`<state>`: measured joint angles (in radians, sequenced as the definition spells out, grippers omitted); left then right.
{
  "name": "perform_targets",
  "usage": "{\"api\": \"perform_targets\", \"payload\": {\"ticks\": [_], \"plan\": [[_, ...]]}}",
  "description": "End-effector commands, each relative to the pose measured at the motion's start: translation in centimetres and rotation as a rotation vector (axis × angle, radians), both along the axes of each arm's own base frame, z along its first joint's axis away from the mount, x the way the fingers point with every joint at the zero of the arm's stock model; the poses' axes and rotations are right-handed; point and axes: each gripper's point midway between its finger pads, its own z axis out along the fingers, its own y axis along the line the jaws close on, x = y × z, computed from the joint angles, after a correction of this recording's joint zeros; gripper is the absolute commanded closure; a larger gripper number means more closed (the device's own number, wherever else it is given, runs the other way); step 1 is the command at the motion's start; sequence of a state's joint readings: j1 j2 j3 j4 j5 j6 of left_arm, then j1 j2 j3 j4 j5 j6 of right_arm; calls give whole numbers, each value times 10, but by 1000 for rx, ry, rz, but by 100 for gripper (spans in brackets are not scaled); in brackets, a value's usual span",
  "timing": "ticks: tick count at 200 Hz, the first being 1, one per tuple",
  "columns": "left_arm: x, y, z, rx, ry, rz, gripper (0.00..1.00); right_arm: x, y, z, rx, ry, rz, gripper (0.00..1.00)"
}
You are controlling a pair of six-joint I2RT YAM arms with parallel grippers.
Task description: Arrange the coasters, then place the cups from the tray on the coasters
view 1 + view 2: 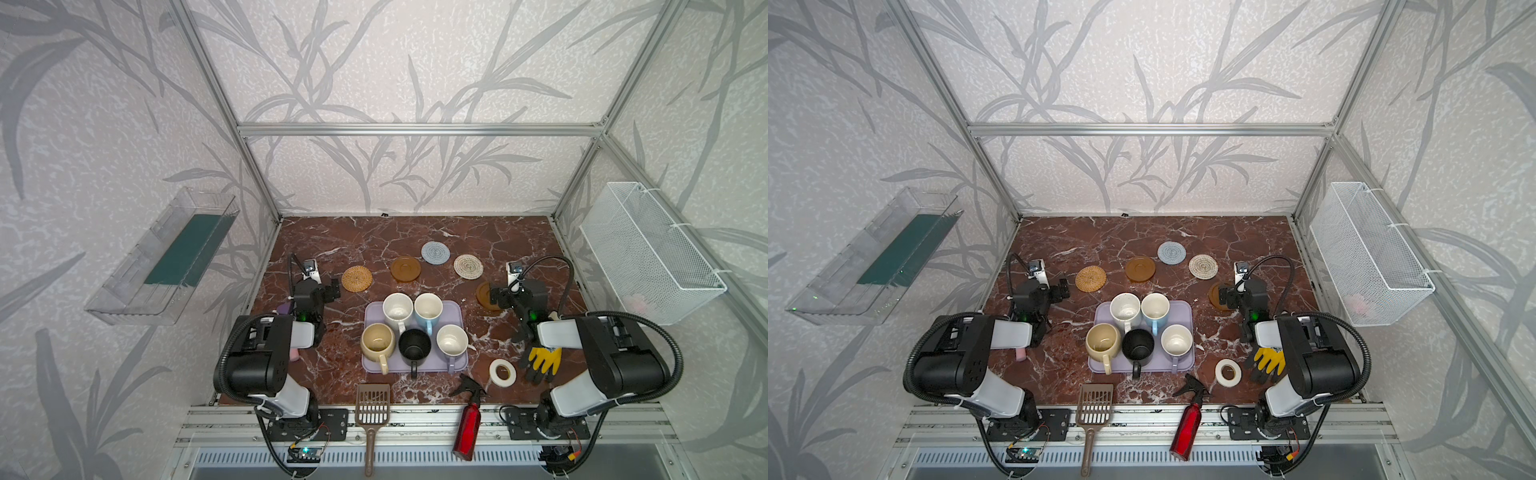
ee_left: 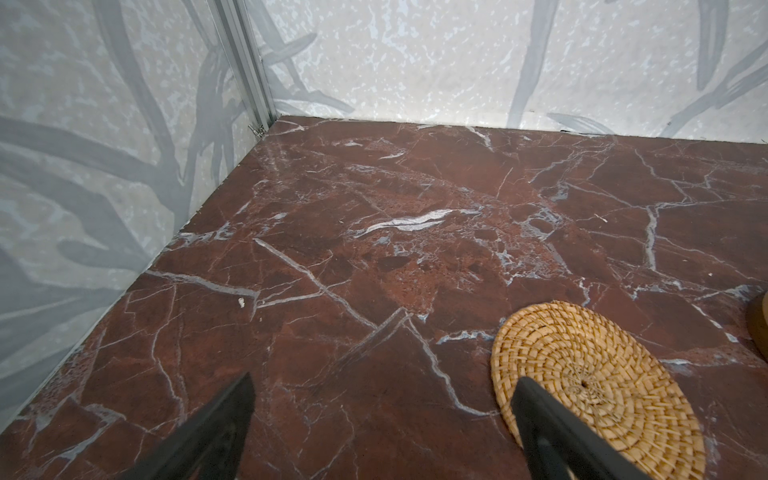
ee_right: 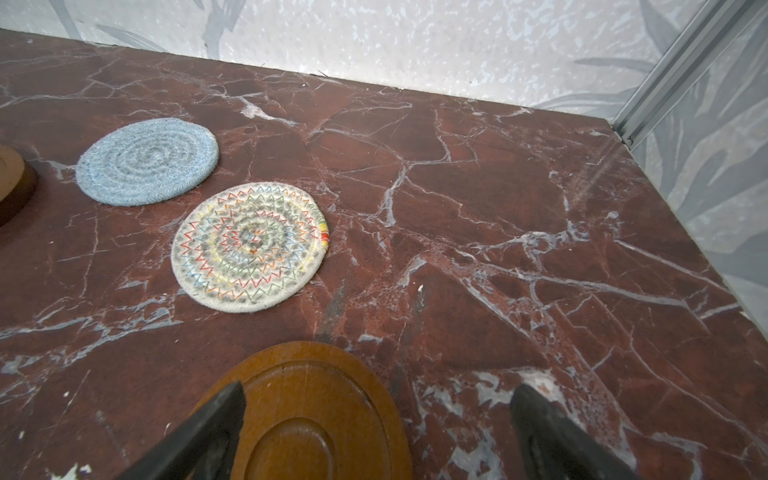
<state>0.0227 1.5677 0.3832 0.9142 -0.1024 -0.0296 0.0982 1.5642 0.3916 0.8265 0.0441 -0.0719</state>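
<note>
Desk (image 1: 374,237) is red-brown marble w/ white veins, inside an alu frame. The walls have grey leaf wallpaper. A clear plastic bin (image 1: 162,257) hangs on the left wall, a white wire basket (image 1: 648,253) on the right one.

Both arms are folded at the elbow & reach toward the far side, wrists low. Left fingers (image 1: 332,289) are spread wide & hold nothing. In the wrist view one tip is over the edge of the orange-tan woven coaster (image 1: 357,279), the other over bare desk. Right fingers (image 1: 495,297) are spread wide too, nothing gripped. One tip is over the near amber coaster (image 3: 316,415), the other over bare desk.

Further back lie the far amber coaster (image 1: 405,269), grey-blue coaster (image 1: 435,252) & cream spiral coaster (image 1: 469,266), all apart.

The lavender tray (image 1: 456,311), between the arms, carries all five cups: white speckled cup (image 1: 397,309), light blue cup (image 1: 428,309), cream-yellow cup (image 1: 377,343), black cup (image 1: 414,345), lavender cup (image 1: 452,340).

Nr the front edge: tape roll (image 1: 502,372), yellow-black gloves (image 1: 542,361) beside the right arm, red spray bottle (image 1: 467,428), brown scoop (image 1: 372,409).
</note>
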Motion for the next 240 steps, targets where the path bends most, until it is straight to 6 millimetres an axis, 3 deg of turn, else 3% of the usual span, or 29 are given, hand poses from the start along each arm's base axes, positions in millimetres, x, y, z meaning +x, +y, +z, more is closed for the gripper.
{"api": "perform_targets", "payload": {"ticks": [1,34,79,127,168,210,240], "plan": [[1,2,4,0,-23,6,1,7,-2,18,9,-59,-16,1],[-2,4,7,-1,-39,21,1,6,-3,22,18,-71,-29,1],[-15,11,26,5,-101,70,1,-1,-1,42,15,-70,-9,1],[-30,0,82,-16,-162,19,1,-16,2,72,71,-28,-5,1],[-44,-8,129,-286,-202,47,1,-26,11,91,176,43,2,1],[-47,-51,148,-564,-97,-89,1,-32,39,129,284,89,127,1],[-45,-69,145,-566,3,-115,1,-32,56,150,350,114,200,1]]}}
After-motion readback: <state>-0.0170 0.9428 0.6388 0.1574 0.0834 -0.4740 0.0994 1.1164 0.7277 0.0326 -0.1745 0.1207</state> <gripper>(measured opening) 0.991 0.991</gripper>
